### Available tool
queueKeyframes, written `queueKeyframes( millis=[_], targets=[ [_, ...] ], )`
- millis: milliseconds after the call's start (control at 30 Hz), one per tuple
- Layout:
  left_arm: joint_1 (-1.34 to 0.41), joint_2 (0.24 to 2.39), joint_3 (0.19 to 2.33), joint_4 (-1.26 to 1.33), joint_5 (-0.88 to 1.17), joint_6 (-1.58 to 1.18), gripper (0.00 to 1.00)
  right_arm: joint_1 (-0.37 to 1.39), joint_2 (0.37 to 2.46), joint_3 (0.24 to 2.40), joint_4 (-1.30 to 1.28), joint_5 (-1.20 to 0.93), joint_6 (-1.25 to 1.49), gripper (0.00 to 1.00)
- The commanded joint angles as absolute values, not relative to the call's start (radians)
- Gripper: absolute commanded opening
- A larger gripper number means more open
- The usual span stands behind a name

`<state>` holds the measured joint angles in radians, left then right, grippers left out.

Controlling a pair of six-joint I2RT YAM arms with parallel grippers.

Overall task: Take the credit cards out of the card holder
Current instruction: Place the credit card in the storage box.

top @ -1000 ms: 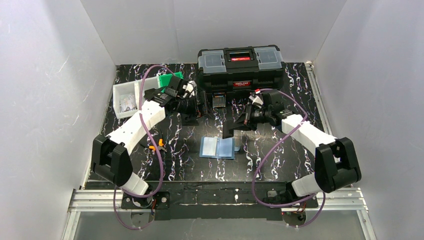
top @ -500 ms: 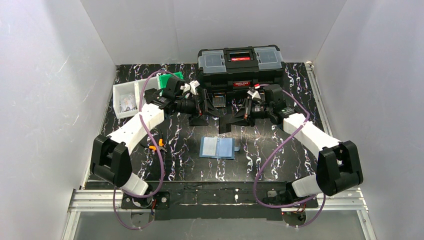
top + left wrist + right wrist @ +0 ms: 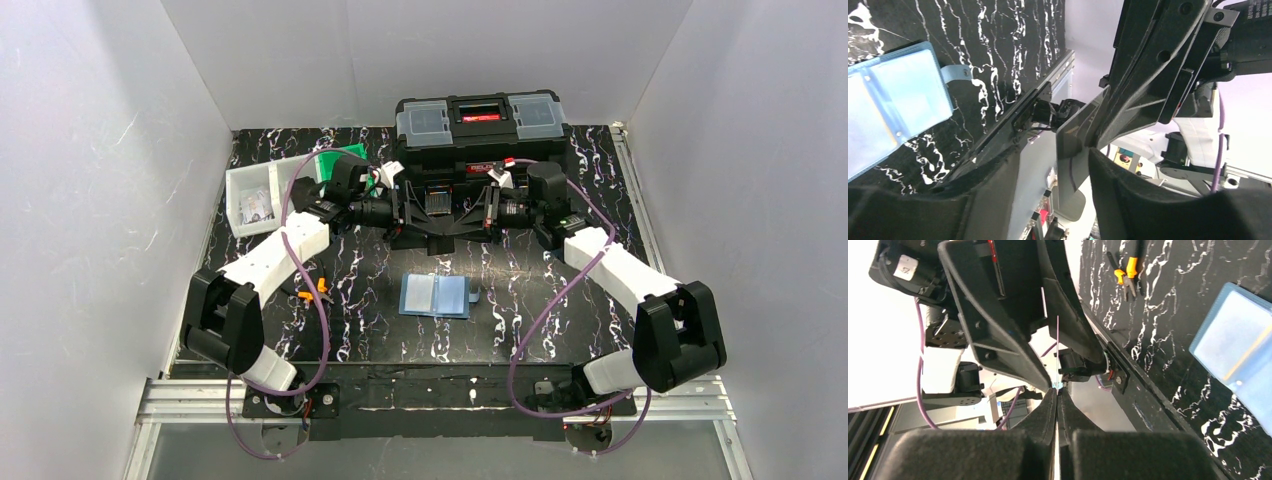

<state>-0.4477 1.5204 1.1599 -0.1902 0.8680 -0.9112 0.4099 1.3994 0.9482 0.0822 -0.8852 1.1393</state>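
Top view: left gripper (image 3: pixel 425 220) and right gripper (image 3: pixel 457 220) tip to tip, just in front of black toolbox (image 3: pixel 482 130). Card holder (image 3: pixel 435 296) lies open on tabletop (image 3: pixel 350 325), well clear of both.

Left wrist: grey credit card (image 3: pixel 1070 172) stands between left fingers, gap showing, jaws apart.

Right wrist: right fingers (image 3: pixel 1048 410) pinched together on card, seen edge-on; left fingers flank it. Card holder at right edge.

Top cam sits high behind the arm bases (image 3: pixel 285 395), looking down on the whole worktop (image 3: pixel 350 300). Wrist cams ride rolled sideways, really close in, facing each other mid-air; both also catch the blue card holder (image 3: pixel 435 296) the top view shows.
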Motion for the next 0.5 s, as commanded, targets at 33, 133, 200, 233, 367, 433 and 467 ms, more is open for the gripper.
queueKeyframes(
  millis=[33, 133, 200, 233, 367, 433, 467],
  targets=[
    [-0.443, 1.494, 1.136, -0.081, 0.955, -0.991, 0.43, 0.43, 1.406, 0.96, 0.223, -0.928, 1.209, 0.01],
    [-0.443, 1.493, 1.128, -0.058, 0.964, -1.012, 0.25, 0.435, 1.417, 0.958, 0.224, -0.927, 1.202, 0.01],
    [-0.443, 1.492, 1.124, -0.048, 0.97, -1.021, 0.09, 0.437, 1.421, 0.959, 0.212, -0.919, 1.193, 0.01],
    [-0.444, 1.493, 1.123, -0.046, 0.972, -1.023, 0.0, 0.439, 1.423, 0.962, 0.198, -0.914, 1.181, 0.01],
    [-0.443, 1.488, 1.118, -0.06, 0.959, -1.018, 0.0, 0.442, 1.423, 0.997, 0.078, -0.875, 1.113, 0.32],
    [-0.443, 1.481, 1.132, -0.114, 0.926, -0.985, 0.0, 0.443, 1.418, 1.021, 0.009, -0.846, 1.066, 0.56],
    [-0.443, 1.474, 1.141, -0.149, 0.905, -0.963, 0.0, 0.443, 1.415, 1.035, -0.05, -0.83, 1.04, 0.67]
  ],
)
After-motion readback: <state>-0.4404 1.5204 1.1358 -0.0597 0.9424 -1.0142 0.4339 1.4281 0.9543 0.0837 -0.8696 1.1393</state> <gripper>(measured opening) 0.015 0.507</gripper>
